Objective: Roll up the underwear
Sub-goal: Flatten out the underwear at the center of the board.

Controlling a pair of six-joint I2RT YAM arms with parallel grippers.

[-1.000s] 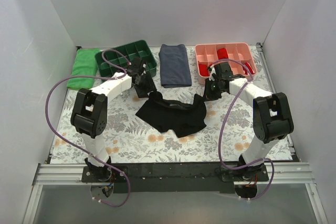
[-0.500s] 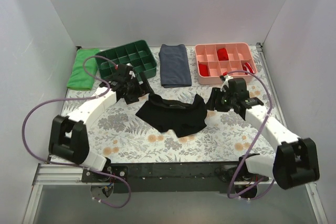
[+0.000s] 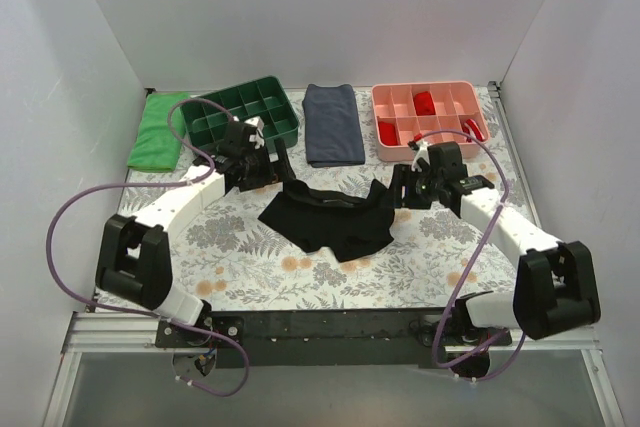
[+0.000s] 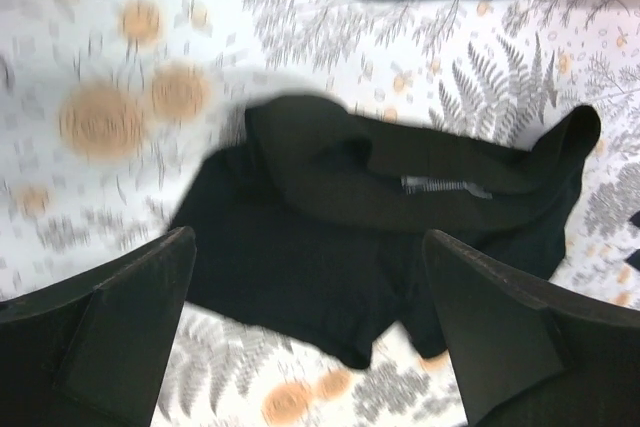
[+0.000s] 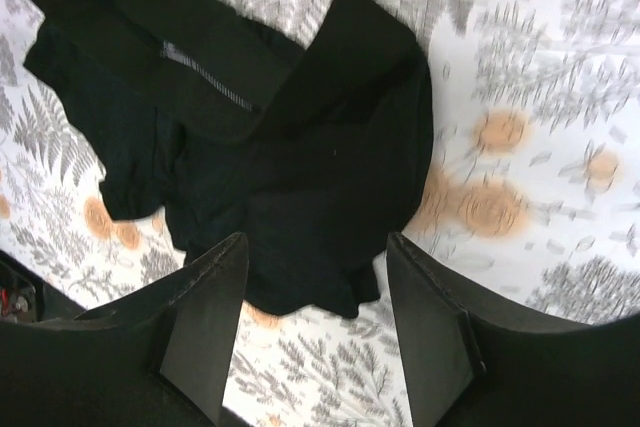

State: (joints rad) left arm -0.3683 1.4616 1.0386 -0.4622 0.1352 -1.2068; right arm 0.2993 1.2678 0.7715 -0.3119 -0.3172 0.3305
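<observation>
The black underwear (image 3: 330, 217) lies crumpled on the floral table cover, waistband towards the back. It also shows in the left wrist view (image 4: 380, 237) and in the right wrist view (image 5: 270, 147). My left gripper (image 3: 272, 169) is open and empty, hovering at the underwear's back left corner. My right gripper (image 3: 400, 190) is open and empty, hovering at its right edge. In both wrist views the jaws stand wide apart above the fabric, with nothing between them.
A green compartment tray (image 3: 243, 112) stands at the back left beside a green cloth (image 3: 157, 132). A folded navy-grey cloth (image 3: 332, 125) lies at the back middle. A pink tray (image 3: 428, 117) with small red rolls stands at the back right.
Both arms swung outward. Both grippers let go of the underwear, which now lies loose on the table, little changed in shape.
</observation>
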